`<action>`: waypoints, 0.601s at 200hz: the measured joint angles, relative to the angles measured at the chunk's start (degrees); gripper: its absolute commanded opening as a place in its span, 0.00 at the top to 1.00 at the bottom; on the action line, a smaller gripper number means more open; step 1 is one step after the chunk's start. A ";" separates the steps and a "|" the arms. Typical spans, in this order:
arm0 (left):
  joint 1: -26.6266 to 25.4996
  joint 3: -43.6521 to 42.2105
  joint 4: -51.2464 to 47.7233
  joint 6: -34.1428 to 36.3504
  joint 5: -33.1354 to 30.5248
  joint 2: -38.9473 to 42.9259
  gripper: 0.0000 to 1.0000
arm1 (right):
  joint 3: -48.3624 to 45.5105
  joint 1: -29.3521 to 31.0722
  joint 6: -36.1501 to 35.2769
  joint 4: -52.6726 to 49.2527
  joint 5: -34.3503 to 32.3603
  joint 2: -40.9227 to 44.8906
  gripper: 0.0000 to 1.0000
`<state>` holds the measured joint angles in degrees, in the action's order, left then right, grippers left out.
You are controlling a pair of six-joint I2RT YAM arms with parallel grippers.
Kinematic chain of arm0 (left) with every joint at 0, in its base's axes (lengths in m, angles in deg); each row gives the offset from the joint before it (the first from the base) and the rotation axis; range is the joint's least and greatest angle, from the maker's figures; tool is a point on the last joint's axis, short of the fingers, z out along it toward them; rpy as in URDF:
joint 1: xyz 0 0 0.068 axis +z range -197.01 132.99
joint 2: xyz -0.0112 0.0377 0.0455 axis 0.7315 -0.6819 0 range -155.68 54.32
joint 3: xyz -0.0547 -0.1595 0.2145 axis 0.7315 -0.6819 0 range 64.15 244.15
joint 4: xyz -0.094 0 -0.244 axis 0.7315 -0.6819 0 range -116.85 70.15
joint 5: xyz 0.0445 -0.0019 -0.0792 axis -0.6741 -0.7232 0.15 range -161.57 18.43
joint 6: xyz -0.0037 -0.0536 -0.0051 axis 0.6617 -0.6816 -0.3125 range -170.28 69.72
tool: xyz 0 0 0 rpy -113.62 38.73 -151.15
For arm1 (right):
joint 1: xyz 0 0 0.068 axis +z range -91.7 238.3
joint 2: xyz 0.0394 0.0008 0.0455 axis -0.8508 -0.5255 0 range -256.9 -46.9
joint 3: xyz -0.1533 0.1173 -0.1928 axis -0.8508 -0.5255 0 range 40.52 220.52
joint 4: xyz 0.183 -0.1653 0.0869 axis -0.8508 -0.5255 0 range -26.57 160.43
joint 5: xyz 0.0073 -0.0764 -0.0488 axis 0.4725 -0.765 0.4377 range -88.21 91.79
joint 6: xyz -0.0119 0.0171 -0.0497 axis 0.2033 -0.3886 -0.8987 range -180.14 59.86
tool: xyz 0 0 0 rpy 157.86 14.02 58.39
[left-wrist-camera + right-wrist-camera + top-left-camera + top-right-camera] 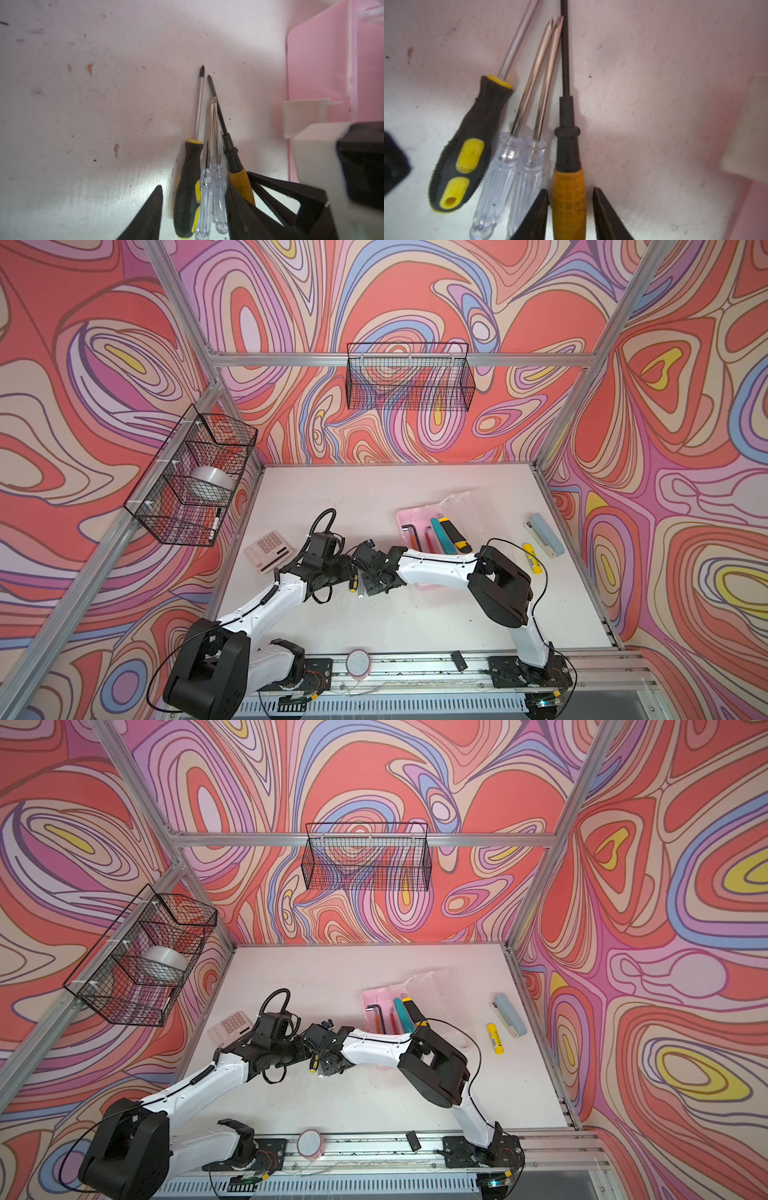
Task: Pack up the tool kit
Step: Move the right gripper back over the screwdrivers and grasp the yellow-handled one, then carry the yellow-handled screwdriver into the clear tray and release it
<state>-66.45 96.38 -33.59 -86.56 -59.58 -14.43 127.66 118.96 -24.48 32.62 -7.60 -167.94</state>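
Observation:
Several screwdrivers lie side by side on the white table (374, 497), small in both top views (353, 584) (314, 1063). My left gripper (194, 187) is open and straddles the black-and-yellow handle (187, 187) and two clear handles (209, 193). My right gripper (570, 189) is open around the orange handle (569, 199); one finger touches it and a small gap shows at the other. The pink tool kit case (409, 522) lies open to the right, holding hex keys (413, 533), a teal tool (440, 537) and a black-yellow utility knife (455, 535). Its white handle (301, 116) faces the screwdrivers.
A pinkish calculator (268, 551) lies left of the arms. A grey-blue bar (546, 533) and a yellow tube (532, 558) lie at the right edge. Wire baskets (195, 481) (409, 377) hang on the walls. A round pink disc (359, 663) sits on the front rail.

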 measured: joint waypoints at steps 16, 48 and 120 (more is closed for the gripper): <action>0.00 -0.02 0.35 0.00 0.02 -0.39 0.50 | 0.35 -0.26 -0.13 0.28 -0.11 -0.28 0.62; 0.00 -0.02 0.70 -0.17 0.02 -0.55 0.50 | 0.92 -0.83 -0.50 0.85 -0.17 -0.72 0.66; 0.00 -0.02 1.42 -0.39 0.02 -1.53 0.50 | 1.01 -0.98 -1.07 0.83 -0.15 -0.81 0.78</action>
<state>-66.45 96.36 -32.17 -86.95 -59.56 -15.96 128.66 117.98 -25.56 33.45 -7.75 -168.75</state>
